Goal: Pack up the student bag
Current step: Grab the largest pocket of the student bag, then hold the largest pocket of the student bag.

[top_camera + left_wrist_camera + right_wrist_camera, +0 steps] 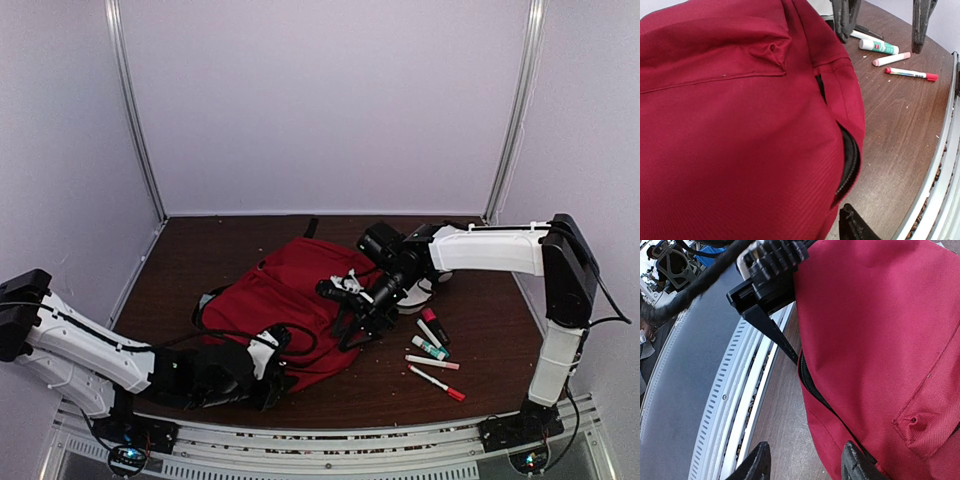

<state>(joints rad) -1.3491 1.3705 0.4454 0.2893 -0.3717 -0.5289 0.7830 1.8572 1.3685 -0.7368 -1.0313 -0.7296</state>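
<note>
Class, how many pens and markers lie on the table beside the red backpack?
4, plus a glue stick, in a row right of the bag: red-tipped marker nearest, then pink pen, green-and-white glue stick, thin white pen, dark marker farthest. Others may be hidden.

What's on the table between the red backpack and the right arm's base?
A few loose markers, seen best in the top view.

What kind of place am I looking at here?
Probably a robot lab test booth: plain white walls enclose a dark wooden table, two robot arms are bolted to a metal rail at its edge, and a red backpack lies staged with markers.
</note>
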